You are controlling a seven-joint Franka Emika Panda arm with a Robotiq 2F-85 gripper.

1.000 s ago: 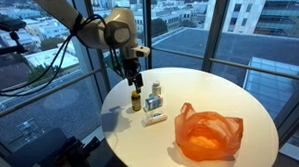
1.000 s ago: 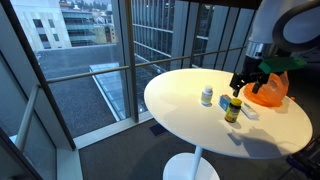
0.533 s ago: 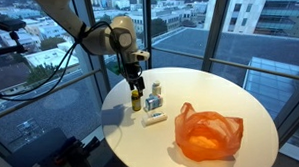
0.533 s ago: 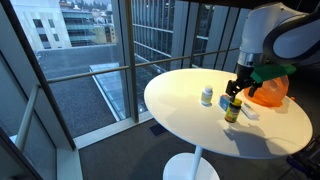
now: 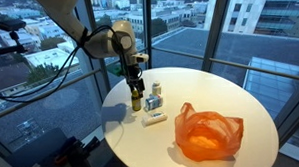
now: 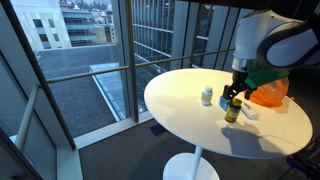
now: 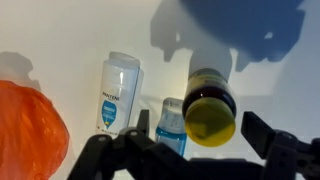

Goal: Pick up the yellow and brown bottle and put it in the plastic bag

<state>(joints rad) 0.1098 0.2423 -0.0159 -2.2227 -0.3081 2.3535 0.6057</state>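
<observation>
Hovering directly above the upright yellow and brown bottle [image 7: 211,113], the claw [image 7: 197,157] gapes wide and empty, its fingers straddling the bottle's vertical axis.

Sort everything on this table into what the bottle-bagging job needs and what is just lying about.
Belongs to the job:
- yellow and brown bottle
- orange plastic bag
- gripper, open, at the bottle's top

Just lying about:
- white bottle
- small blue container, next to the white bottle
</observation>
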